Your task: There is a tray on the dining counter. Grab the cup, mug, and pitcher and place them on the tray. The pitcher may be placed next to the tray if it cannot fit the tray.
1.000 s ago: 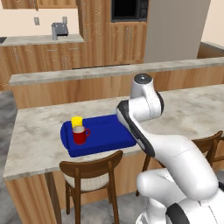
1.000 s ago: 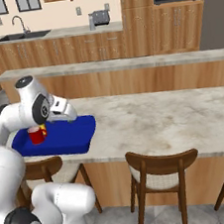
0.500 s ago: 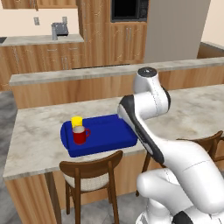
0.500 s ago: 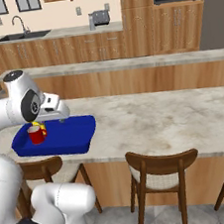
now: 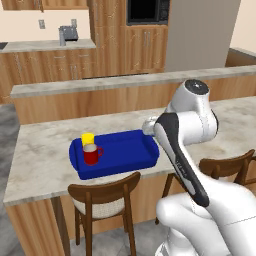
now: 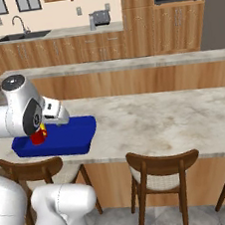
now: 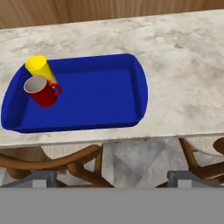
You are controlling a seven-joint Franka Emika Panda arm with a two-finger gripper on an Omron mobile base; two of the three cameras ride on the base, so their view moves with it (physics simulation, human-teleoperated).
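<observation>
Gripper (image 7: 112,177) above the near edge of the tray (image 7: 105,94), jaws spread wide, nothing between them. Mug (image 7: 41,91) stands upright at the tray's left end, handle toward the tray's middle. Cup (image 7: 40,68) just behind the mug, apparently touching it. Tray rests on the dining counter (image 7: 183,83).

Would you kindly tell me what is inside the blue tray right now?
The tray holds the red mug and, close behind it, the yellow cup. The mug covers the cup's base.
</observation>
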